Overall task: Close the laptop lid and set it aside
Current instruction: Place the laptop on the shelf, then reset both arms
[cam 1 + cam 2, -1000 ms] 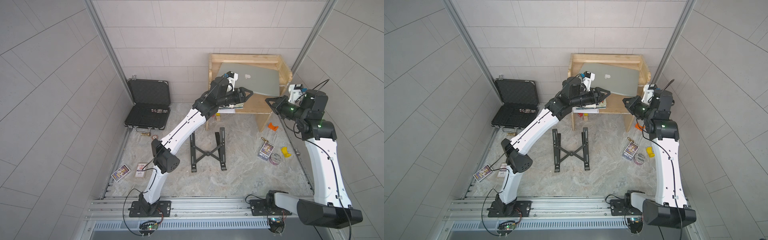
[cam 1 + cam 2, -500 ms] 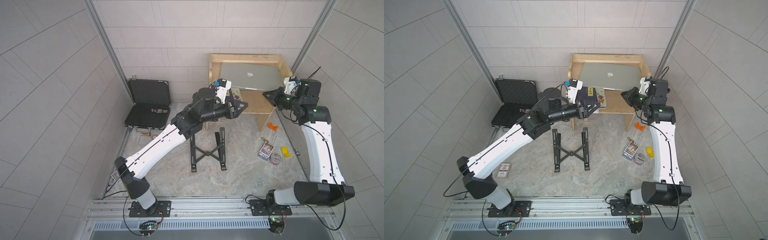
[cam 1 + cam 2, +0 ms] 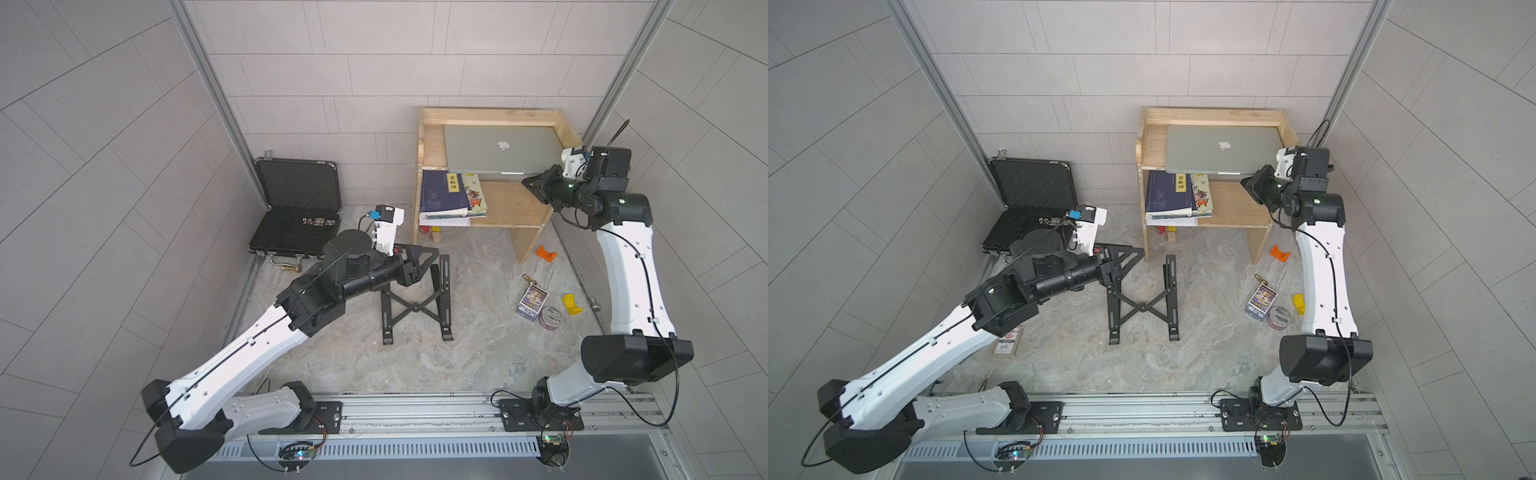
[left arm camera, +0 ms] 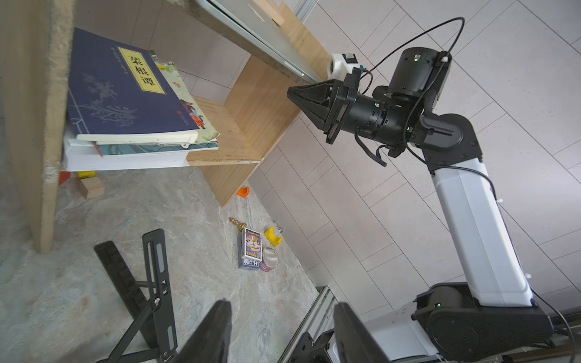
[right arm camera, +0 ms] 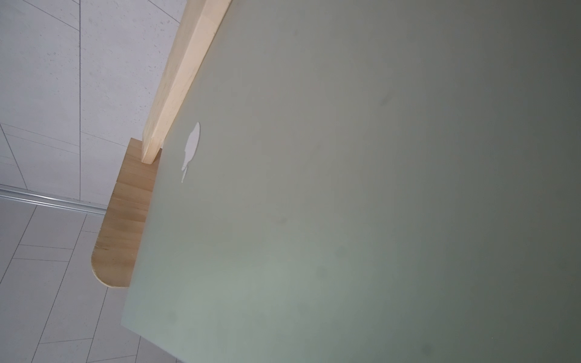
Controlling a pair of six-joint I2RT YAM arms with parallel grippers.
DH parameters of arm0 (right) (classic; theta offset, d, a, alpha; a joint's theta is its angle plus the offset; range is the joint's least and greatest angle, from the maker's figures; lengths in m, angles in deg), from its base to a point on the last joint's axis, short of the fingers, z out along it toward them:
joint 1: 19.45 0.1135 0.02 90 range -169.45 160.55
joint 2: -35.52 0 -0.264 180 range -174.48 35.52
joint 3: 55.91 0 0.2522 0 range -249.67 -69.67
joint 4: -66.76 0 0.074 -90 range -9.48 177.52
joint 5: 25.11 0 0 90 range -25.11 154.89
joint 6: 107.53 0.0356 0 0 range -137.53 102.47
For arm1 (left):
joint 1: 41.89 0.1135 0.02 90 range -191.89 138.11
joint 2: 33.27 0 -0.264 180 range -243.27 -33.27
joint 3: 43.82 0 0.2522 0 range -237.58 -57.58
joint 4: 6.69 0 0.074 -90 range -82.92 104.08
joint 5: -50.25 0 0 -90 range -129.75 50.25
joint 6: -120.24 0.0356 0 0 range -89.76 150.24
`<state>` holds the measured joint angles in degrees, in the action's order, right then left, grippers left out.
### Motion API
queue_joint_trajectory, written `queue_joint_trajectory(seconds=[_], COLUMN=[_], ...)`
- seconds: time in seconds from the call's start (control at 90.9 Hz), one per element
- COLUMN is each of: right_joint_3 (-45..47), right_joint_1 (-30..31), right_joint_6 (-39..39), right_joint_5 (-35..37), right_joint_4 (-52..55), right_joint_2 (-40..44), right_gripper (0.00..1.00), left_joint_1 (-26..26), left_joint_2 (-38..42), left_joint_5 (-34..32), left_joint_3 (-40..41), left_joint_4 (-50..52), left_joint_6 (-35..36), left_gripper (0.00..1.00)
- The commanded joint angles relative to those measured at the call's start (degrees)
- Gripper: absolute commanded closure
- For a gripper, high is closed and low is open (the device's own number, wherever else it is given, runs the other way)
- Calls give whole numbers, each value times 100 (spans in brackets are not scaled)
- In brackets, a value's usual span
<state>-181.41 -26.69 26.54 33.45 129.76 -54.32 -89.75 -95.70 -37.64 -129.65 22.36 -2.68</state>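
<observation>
left gripper (image 4: 283, 333): I see the jaws partway apart with nothing between them, hovering over the black folding stand (image 3: 415, 307).
right gripper (image 3: 530, 183): jaws are pinched together on nothing. The tip sits just below the front edge of the laptop (image 3: 498, 156), near its corner, but I cannot tell if they touch.
laptop: lies flat on the top deck of the wooden shelf (image 3: 519, 203).
laptop lid (image 3: 1204, 149): down on the base, logo facing up.
lower shelf: holds a stack of books (image 3: 449, 195) at the end nearer the left arm.
under the shelf: small blocks (image 3: 435, 237) on the floor.
briefcase (image 3: 297, 212): open by the wall with its foam lid upright. A few items lie in the base, too small for me to name.
floor: card box (image 3: 532, 301) touching a tape roll (image 3: 552, 318).
</observation>
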Motion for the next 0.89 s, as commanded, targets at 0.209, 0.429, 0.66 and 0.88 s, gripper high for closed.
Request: queue_joint_trajectory(seconds=[0.209, 0.429, 0.66, 0.88], right_joint_3=[-524, 792, 2516, 5062], right_joint_1=[-80, -76, 201, 345], right_joint_6=[-325, -567, -1331, -1543], right_joint_5=[-58, -120, 261, 2290], right_joint_4=[140, -563, -1031, -1801], right_joint_2=[-255, 773, 2306, 4073], right_gripper=[100, 67, 31, 1], left_joint_1=[88, 120, 132, 127], left_joint_2=[902, 1312, 1678, 2075], left_joint_5=[-650, -1329, -2529, -3976], left_joint_3=[421, 482, 536, 557], left_joint_4=[689, 1292, 1919, 2952], left_joint_6=[119, 263, 622, 899], left_gripper=[43, 27, 1, 2])
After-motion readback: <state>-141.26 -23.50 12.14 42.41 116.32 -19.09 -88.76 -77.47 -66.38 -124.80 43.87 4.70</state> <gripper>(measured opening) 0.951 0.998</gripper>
